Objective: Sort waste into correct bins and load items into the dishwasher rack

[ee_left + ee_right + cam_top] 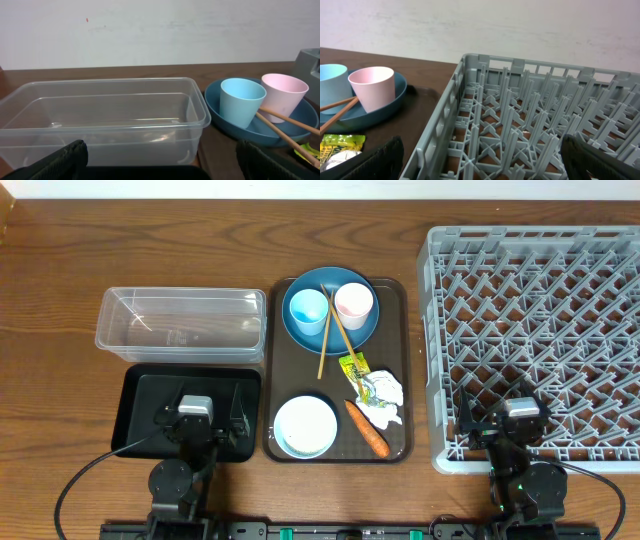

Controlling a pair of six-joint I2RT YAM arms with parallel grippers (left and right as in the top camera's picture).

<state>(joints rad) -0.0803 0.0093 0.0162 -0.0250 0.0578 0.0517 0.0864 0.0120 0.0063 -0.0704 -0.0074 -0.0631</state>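
Hovers at counter's near edge, left gripper (200, 420) above shallow black rectangular tray (140, 395), right gripper (505, 420) above grey plastic lattice rack (540, 280), both splayed wide, seemingly empty, ready to start.

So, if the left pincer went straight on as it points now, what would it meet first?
Probably the near wall of the clear rectangular plastic box, directly ahead; depth is unclear.

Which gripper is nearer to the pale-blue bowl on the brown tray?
Left. The left gripper is over the black tray, just beside the pale-blue bowl; the right gripper is over the rack, past the carrot.
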